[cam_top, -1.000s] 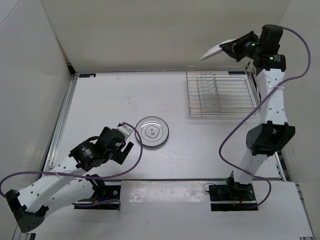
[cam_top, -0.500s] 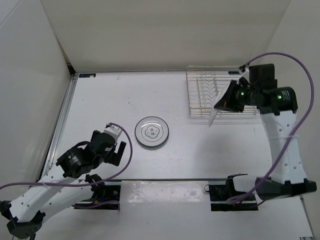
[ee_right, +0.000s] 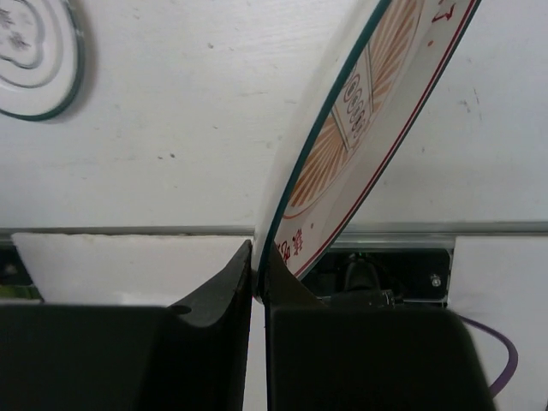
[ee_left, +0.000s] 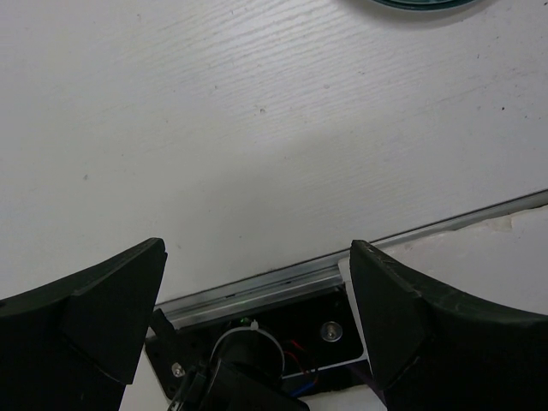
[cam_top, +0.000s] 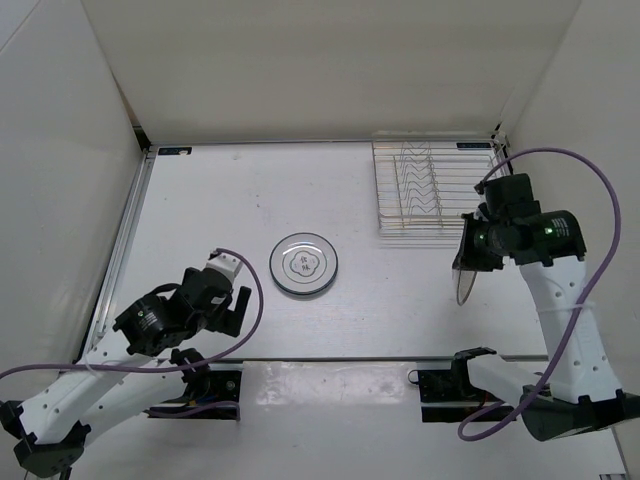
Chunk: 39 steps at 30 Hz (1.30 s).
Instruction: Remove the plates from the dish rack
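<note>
A white plate with an orange sunburst pattern (ee_right: 368, 103) hangs edge-on above the table's right front (cam_top: 465, 272), and my right gripper (ee_right: 259, 257) is shut on its rim. This gripper (cam_top: 472, 248) is in front of the dish rack (cam_top: 437, 190), a pale wire rack at the back right with no plate showing in it. Flat on the table's middle lies a plate with a dark scalloped outline (cam_top: 304, 264), also seen at the top left of the right wrist view (ee_right: 34, 60). My left gripper (cam_top: 232, 300) stands open and empty (ee_left: 257, 257), to the left of and nearer than that plate.
White walls close the table on the left, back and right. A metal rail (ee_left: 282, 282) runs along the front edge, with the arm base mounts (cam_top: 468, 385) below it. Purple cables (cam_top: 600, 190) loop off both arms.
The right arm swung the sunburst plate from high behind the rack down to the front right of the table. The left arm drew back towards its base.
</note>
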Motion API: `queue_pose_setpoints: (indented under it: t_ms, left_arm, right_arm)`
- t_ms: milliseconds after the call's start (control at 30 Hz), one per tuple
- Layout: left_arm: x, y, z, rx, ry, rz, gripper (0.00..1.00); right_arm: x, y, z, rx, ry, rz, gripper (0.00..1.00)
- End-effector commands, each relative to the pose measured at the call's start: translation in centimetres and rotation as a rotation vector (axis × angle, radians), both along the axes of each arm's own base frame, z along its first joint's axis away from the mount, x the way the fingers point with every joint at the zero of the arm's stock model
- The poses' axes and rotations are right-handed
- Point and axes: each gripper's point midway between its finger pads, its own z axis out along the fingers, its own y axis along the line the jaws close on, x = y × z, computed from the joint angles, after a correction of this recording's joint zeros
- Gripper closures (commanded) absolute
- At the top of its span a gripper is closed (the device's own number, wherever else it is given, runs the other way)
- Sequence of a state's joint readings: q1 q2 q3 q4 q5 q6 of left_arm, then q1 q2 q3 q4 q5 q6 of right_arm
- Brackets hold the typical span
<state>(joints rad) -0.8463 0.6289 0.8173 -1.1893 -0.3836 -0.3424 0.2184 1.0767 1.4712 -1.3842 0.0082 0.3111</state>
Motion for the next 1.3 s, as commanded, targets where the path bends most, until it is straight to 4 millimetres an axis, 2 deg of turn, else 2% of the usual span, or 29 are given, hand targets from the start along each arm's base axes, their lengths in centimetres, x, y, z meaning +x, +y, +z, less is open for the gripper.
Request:
queue_pose_setpoints:
  t_ms: [0,167,333,500,600,800,900,1033,1133,1200,1267]
  left_arm:
    - [-0.5,0.3,0.9,-0.013,0.028,0.037,0.0]
    - [-1.1,0.7,1.0,-0.028,0.04,0.067,0.0]
    - [-1.4,1.1,0.6,-0.018,0.049,0.07,0.0]
    - [-1.7,1.2,0.3,-0.011,0.07,0.079,0.0]
    - [-1.9,1.2,-0.2,-0.016,0.079,0.084,0.0]
    - [-2.3,1.7,-0.6,-0.015,0.081,0.091,0.0]
    - [-2.3,2.2,-0.5,-0.01,0.066,0.101,0.0]
    - [-2.1,2.2,-0.4,-0.015,0.051,0.101,0.0]
    - [-2.0,2.2,-0.6,-0.008,0.048,0.097,0.0]
    - [-1.9,2.0,-0.7,-0.01,0.049,0.089,0.0]
    - [-1.9,2.0,-0.7,-0.003,0.048,0.083,0.0]
  right_arm:
    - [-7.1,-3.0,-3.3,-0.138,0.278,-0.063,1.0]
    - [-8.5,-4.4,-5.8,-0.207,0.318,-0.114,1.0]
    - [-9.2,-4.5,-8.2,-0.239,0.43,-0.157,1.0]
    - [-7.5,-3.3,-9.3,-0.208,0.449,-0.2,1.0]
    - [-7.0,-2.3,-10.2,-0.207,0.516,-0.212,1.0]
    - [-5.9,-1.2,-12.5,-0.265,0.591,-0.217,1.0]
    - [-4.7,-0.2,-13.6,-0.288,0.6,-0.2,1.0]
    - [-2.6,2.1,-15.0,-0.3,0.603,-0.194,1.0]
    - [-1.7,4.3,-16.2,-0.271,0.627,-0.198,1.0]
    - [-1.2,6.4,-18.1,-0.215,0.638,-0.169,1.0]
    - [-0.9,7.7,-18.9,-0.201,0.631,-0.153,1.0]
